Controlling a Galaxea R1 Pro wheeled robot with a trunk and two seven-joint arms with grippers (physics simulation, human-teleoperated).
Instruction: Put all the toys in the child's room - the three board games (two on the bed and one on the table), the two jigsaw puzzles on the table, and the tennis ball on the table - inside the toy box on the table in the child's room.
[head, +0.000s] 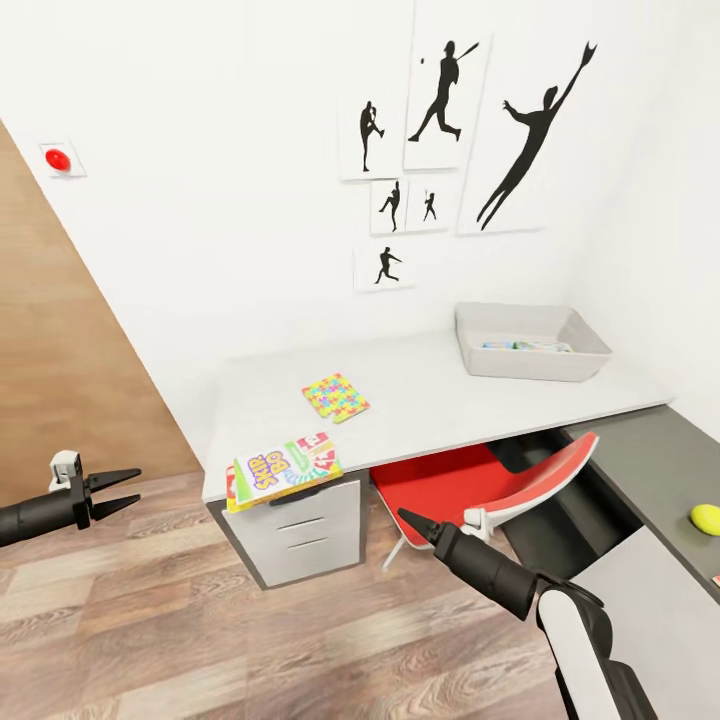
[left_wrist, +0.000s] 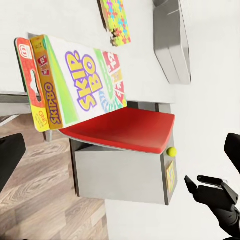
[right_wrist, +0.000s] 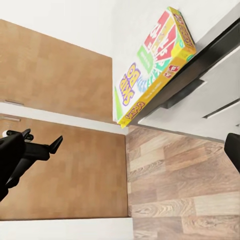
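Holding both arms low over the wood-plank floor in front of the table (head: 430, 405), I report my left gripper (head: 128, 491) with its jaws parted and nothing between them; my right gripper (head: 412, 520) carries nothing, its fingers drawn to a point in the head view, so I cannot tell how far it is open. Nearest is the SKIP BO box (head: 283, 472), lying flat on the table's front corner with one edge overhanging the drawer cabinet (head: 310, 530). I judge it light, stiff cardboard with a glossy, somewhat slippery face; the overhanging edge is the sensible place to pinch across its thickness. Further in lies one jigsaw puzzle box (head: 335, 397), flat and apart from the rest, likely harder to get a finger under. The toy box (head: 530, 343) stands at the far end against the wall, with some printed item already inside. The tennis ball (head: 705, 517) rests on the lower dark section to my right. The red chair (head: 480, 485), tucked under the table, stands between me and the toy box.
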